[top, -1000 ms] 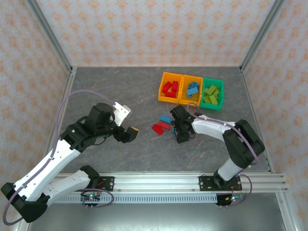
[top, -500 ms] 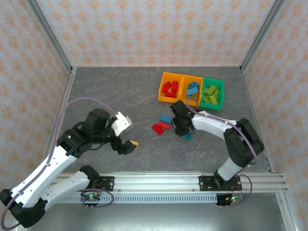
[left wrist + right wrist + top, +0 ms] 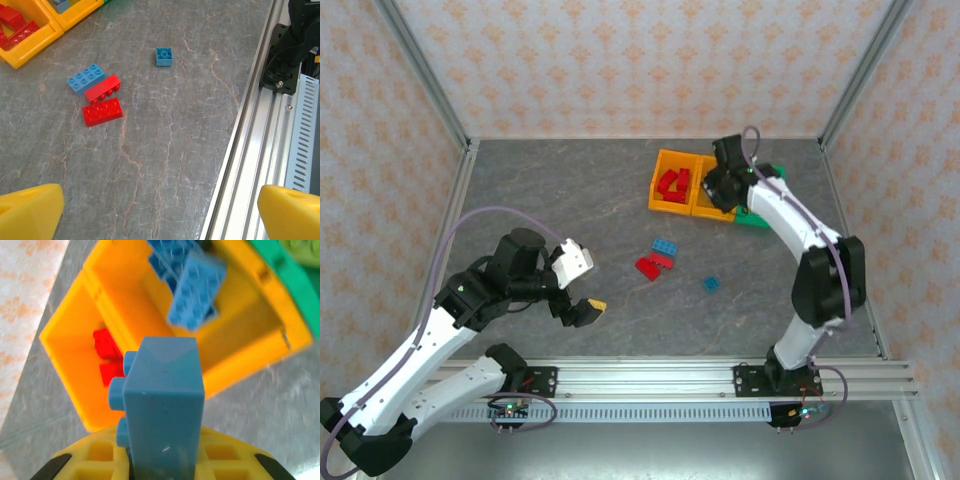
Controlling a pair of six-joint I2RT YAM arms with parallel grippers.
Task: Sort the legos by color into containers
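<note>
Right wrist view: the right gripper (image 3: 161, 460) is clenched on a blue brick (image 3: 162, 405), whose studs face left. It hangs about over the wall between the two orange bins. The bin with blue bricks (image 3: 245, 340) lies up and right of it and the bin with red bricks (image 3: 65, 340) lies left, so the release probably needs a small shift rightward. The left gripper (image 3: 160, 210) is spread wide and empty, nearer to the loose legos (image 3: 102, 111) on the table (image 3: 175, 150).

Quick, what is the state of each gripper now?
Left gripper: open, holding nothing.
Right gripper: closed on a blue brick.
</note>
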